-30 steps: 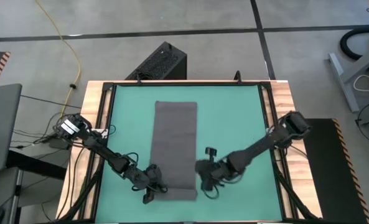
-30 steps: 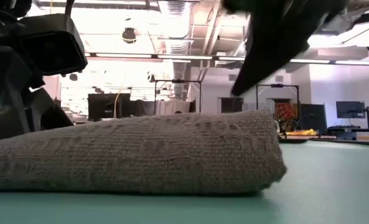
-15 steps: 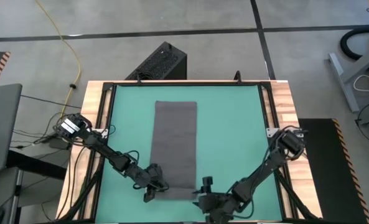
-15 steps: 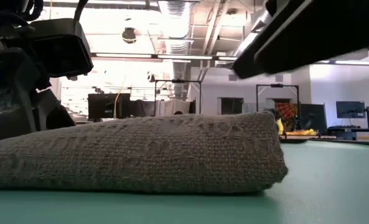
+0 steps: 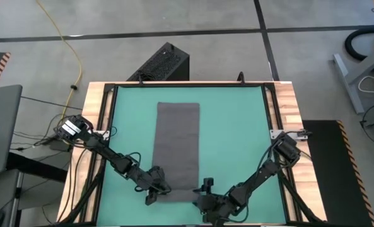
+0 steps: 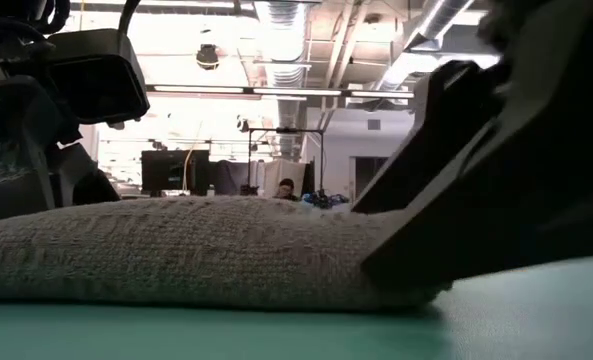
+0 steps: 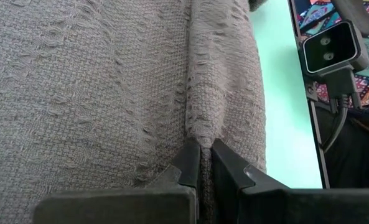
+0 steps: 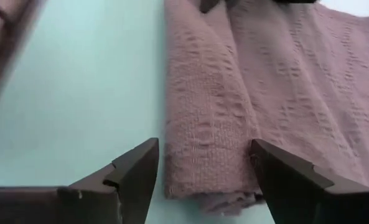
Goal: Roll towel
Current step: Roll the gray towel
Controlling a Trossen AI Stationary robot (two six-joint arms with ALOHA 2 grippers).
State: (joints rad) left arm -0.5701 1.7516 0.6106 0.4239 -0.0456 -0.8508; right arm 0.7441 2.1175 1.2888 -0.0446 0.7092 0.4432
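The dark grey towel [image 5: 177, 142] lies as a long strip down the middle of the green table [image 5: 237, 126]. Its near end is turned over into a low roll [image 5: 177, 195], which fills the low view [image 6: 176, 250]. My left gripper [image 5: 157, 189] is shut on the roll's left end. My right gripper [image 5: 202, 198] stands open at the roll's right end [image 8: 203, 186], one finger [image 8: 134, 174] over the bare table beside the roll and the other [image 8: 284, 174] over the cloth. My left gripper pinches a raised ridge of cloth [image 7: 200, 134] at the roll's left end between its two fingers. It comes slanting down from the table's left, fingers along the roll. The towel rests on the table, slack. Whether my right gripper touches the roll, I cannot tell.
A wooden frame [image 5: 98, 126] borders the table. A black box [image 5: 164, 63] stands on the floor beyond the far edge. A small camera [image 7: 330, 46] sits at the near edge, close to the roll. The green surface lies bare on both sides of the towel.
My right gripper has gone down and toward the near edge, from beside the towel's right edge to the right end of the roll, turning as it went. The towel and my left gripper have stayed where they were.
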